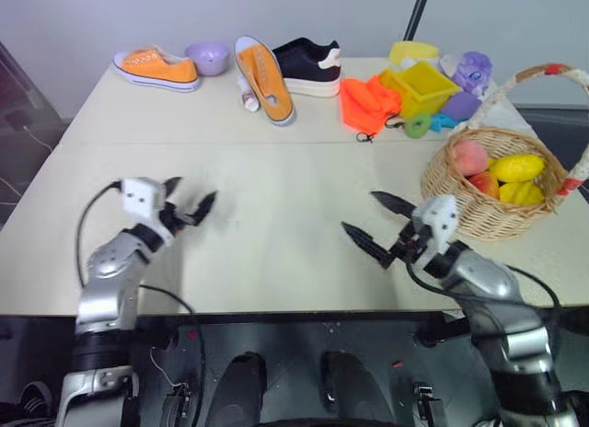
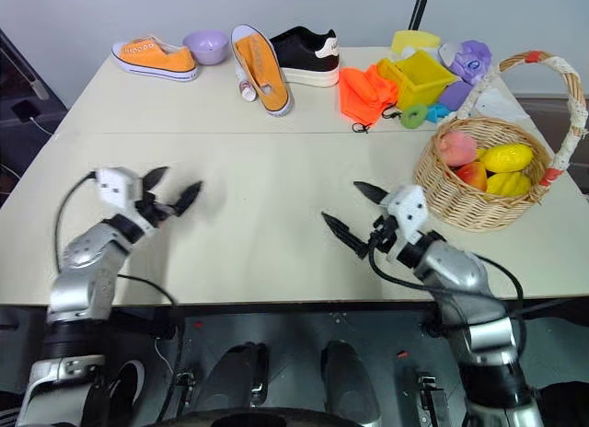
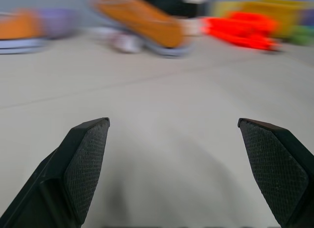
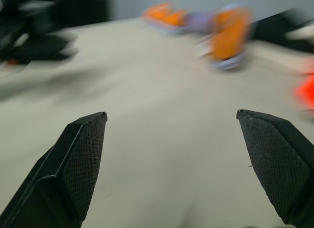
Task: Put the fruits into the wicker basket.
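I see both claws over bare table (image 1: 276,234), neither carrying anything. My left claw (image 1: 193,204) is spread wide at the table's left side, pointing forward, nothing between its fingers (image 3: 83,164). My right claw (image 1: 377,223) is also released, fingers (image 4: 73,164) far apart, pointing toward the table's middle, just beside the basket (image 1: 497,220) but not touching it. The basket sits at the table's right edge, handle arching over it. Inside lie the peach (image 1: 470,156) on the left, with yellow fruit (image 1: 517,167) beside it and a red-orange fruit (image 1: 485,184) below the peach. Which yellow piece is the lemon I cannot tell. Along the far edge sit orange shoes (image 1: 156,68), a purple bowl (image 1: 208,56), a black shoe (image 1: 308,65), orange cloth (image 1: 368,103), a yellow bin (image 1: 425,86) and a green ring (image 1: 418,125).
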`<state>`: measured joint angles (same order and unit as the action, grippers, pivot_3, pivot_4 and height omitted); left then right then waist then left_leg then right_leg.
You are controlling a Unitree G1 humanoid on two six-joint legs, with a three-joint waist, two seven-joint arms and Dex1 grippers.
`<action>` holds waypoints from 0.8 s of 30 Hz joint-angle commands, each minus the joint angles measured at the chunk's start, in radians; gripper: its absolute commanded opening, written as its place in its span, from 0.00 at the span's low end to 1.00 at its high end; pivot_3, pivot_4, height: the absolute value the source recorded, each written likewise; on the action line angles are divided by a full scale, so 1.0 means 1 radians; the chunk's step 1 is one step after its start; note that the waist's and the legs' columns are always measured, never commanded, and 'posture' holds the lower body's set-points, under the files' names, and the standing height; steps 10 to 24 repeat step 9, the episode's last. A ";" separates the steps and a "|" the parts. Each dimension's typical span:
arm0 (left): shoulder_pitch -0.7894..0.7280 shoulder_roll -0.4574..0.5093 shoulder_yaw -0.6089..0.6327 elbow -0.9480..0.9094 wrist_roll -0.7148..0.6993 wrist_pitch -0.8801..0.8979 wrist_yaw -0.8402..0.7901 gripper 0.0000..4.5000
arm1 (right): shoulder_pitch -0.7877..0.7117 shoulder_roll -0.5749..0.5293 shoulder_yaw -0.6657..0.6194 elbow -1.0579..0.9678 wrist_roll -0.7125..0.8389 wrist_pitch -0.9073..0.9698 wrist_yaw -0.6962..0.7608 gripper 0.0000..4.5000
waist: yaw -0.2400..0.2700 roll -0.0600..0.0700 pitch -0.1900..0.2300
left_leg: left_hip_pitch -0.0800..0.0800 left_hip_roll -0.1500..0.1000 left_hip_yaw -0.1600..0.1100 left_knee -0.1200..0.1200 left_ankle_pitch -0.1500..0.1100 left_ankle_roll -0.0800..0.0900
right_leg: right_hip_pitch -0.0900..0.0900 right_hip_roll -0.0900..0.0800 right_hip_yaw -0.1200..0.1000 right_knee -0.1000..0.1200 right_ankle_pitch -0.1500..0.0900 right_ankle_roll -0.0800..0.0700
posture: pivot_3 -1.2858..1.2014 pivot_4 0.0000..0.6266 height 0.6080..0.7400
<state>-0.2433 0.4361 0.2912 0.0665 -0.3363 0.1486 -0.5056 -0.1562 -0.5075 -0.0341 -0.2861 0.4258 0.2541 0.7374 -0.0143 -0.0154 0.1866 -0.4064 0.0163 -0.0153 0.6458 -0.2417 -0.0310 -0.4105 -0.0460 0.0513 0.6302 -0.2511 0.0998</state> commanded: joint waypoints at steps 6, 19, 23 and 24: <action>0.129 0.009 0.151 -0.146 -0.003 -0.021 0.153 1.00 | -0.187 0.020 0.060 0.226 -0.023 -0.096 0.166 0.98 | 0.006 -0.001 0.000 | 0.000 0.000 -0.001 0.000 0.000 0.000 | 0.001 0.000 -0.001 0.000 0.000 0.000 | 0.52 0.24 1.00; 0.148 0.012 0.145 -0.167 0.004 -0.010 0.166 1.00 | -0.193 0.023 0.059 0.239 -0.026 -0.104 0.178 0.98 | 0.008 -0.001 0.000 | -0.001 0.000 -0.002 0.001 0.000 0.000 | 0.001 -0.002 -0.002 0.000 0.000 0.000 | 0.52 0.24 1.00; 0.148 0.012 0.145 -0.167 0.004 -0.010 0.166 1.00 | -0.193 0.023 0.059 0.239 -0.026 -0.104 0.178 0.98 | 0.008 -0.001 0.000 | -0.001 0.000 -0.002 0.001 0.000 0.000 | 0.001 -0.002 -0.002 0.000 0.000 0.000 | 0.52 0.24 1.00; 0.148 0.012 0.145 -0.167 0.004 -0.010 0.166 1.00 | -0.193 0.023 0.059 0.239 -0.026 -0.104 0.178 0.98 | 0.008 -0.001 0.000 | -0.001 0.000 -0.002 0.001 0.000 0.000 | 0.001 -0.002 -0.002 0.000 0.000 0.000 | 0.52 0.24 1.00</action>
